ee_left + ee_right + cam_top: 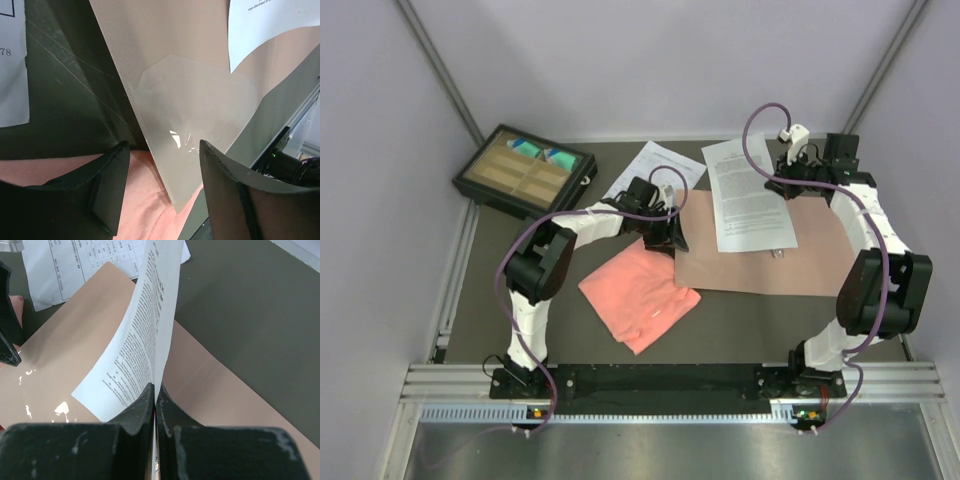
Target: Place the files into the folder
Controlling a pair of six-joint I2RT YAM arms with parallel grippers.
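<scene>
the right end effector [156, 396] is closed tight on one edge of the dense-text sheet [142, 340], which curves up from the pinch and otherwise hangs above the tan folder [750, 268]. the second file, the table-layout sheet [655, 165], lies flat on the dark counter [750, 325] near the folder's far left corner, with nothing gripping it. the left end effector [162, 167] hangs over the folder's left edge with its jaws apart and holding nothing, and the clear cover corner [195, 110] lies between the two fingers [107, 190]. the step in hand looks like getting that cover open so the held sheet can slip beneath it. to do it well, the left fingers should come down astride the clear layer only, near its very corner. they should close on it without catching the tan backing or the salmon-pink cloth [640, 295] that the corner seems to overlap. whether the layers are already parted here i cannot tell. a low, gentle lift is wiser than a high one, since the film looks slick and may slide out or drag the whole folder. the right side should hold its pinch firm, carry the sheet low and flat, and feed its free edge squarely into the gap, as a curled page is apt to buckle against the cover's lip.
</scene>
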